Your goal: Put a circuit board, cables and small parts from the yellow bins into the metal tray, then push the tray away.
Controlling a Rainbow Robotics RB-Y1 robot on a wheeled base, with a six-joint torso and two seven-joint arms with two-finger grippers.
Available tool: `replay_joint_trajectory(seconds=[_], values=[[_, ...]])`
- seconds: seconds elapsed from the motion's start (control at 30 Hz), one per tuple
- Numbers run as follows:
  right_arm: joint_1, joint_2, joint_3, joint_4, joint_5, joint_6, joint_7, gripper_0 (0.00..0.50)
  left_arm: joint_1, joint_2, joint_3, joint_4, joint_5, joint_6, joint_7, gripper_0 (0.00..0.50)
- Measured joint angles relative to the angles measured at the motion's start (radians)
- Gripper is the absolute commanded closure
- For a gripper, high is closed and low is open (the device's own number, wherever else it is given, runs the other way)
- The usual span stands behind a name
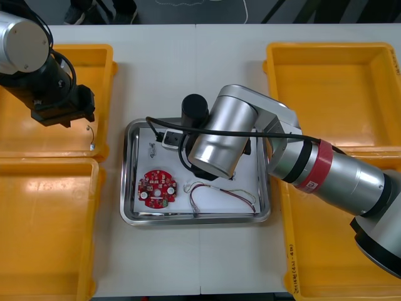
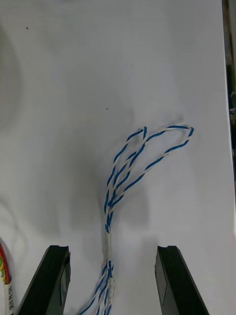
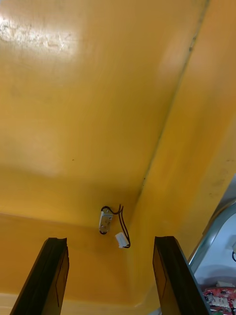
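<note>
The metal tray (image 1: 263, 188), white inside, sits between the yellow bins. In it lie a round red circuit board (image 1: 156, 188), a red and yellow cable (image 1: 220, 193) and a small metal part (image 1: 152, 148). My right arm reaches over the tray's far half. The right gripper (image 2: 113, 251) is open just above the tray floor, with a twisted blue and white cable (image 2: 132, 167) lying loose between its fingers (image 2: 53, 280). My left gripper (image 3: 110, 241) hangs open over the far left bin (image 1: 25, 135), above a short black cable (image 3: 112, 225) with a white plug in the bin's corner.
Two yellow bins stand at each side: the far left bin, the near left bin (image 1: 44, 226), the far right bin (image 1: 332, 94) and the near right bin (image 1: 319, 263). The right arm's silver wrist (image 1: 222, 135) covers part of the tray. Bare table lies beyond the tray.
</note>
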Motion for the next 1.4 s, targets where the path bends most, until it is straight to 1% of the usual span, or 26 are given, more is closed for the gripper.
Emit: replay_joint_trajectory(seconds=[0.13, 0.3, 0.43, 0.67, 0.73, 0.87, 1.07, 1.13, 1.2, 1.23, 1.3, 1.33, 1.4], values=[[-0.004, 0.000, -0.018, -0.005, -0.005, 0.054, 0.000, 0.000, 0.011, -0.001, 0.000, 0.000, -0.004, -0.001, 0.000, 0.000], [-0.011, 0.000, -0.104, -0.028, -0.079, 0.165, 0.000, 0.000, 0.018, -0.002, 0.000, 0.000, -0.006, -0.002, 0.000, 0.000], [-0.012, 0.000, -0.194, -0.077, -0.122, 0.262, 0.000, 0.000, 0.024, -0.003, 0.000, 0.000, -0.007, -0.003, -0.001, 0.000], [-0.013, -0.012, -0.293, -0.167, -0.164, 0.407, -0.010, 0.000, 0.037, -0.007, 0.000, 0.000, -0.007, -0.009, -0.019, 0.000], [-0.012, -0.022, -0.314, -0.197, -0.183, 0.422, -0.050, 0.000, 0.037, -0.010, 0.000, 0.000, -0.008, -0.009, -0.024, 0.000], [0.000, -0.060, -0.360, -0.281, -0.234, 0.424, -0.187, 0.000, 0.037, -0.020, 0.000, 0.000, -0.013, -0.009, -0.024, 0.000], [0.071, -0.125, -0.452, -0.415, -0.305, 0.424, -0.216, 0.000, 0.038, -0.028, 0.000, 0.001, -0.020, -0.009, -0.024, 0.000], [0.098, -0.151, -0.480, -0.451, -0.334, 0.424, -0.246, 0.000, 0.038, -0.029, 0.000, 0.001, -0.021, -0.009, -0.024, 0.053], [0.127, -0.179, -0.507, -0.484, -0.361, 0.424, -0.292, 0.000, 0.038, -0.031, 0.000, 0.001, -0.023, -0.009, -0.024, 0.137], [0.142, -0.193, -0.520, -0.500, -0.374, 0.424, -0.315, 0.000, 0.038, -0.031, 0.000, 0.001, -0.025, -0.009, -0.024, 0.153], [0.173, -0.219, -0.547, -0.532, -0.387, 0.424, -0.348, 0.000, 0.038, -0.033, 0.000, 0.001, -0.030, -0.009, -0.024, 0.231], [0.190, -0.230, -0.559, -0.547, -0.390, 0.424, -0.355, 0.000, 0.038, -0.033, 0.000, 0.001, -0.032, -0.009, -0.024, 0.310], [0.223, -0.253, -0.580, -0.577, -0.393, 0.424, -0.362, 0.000, 0.038, -0.034, 0.000, 0.001, -0.034, -0.009, -0.024, 0.441]])
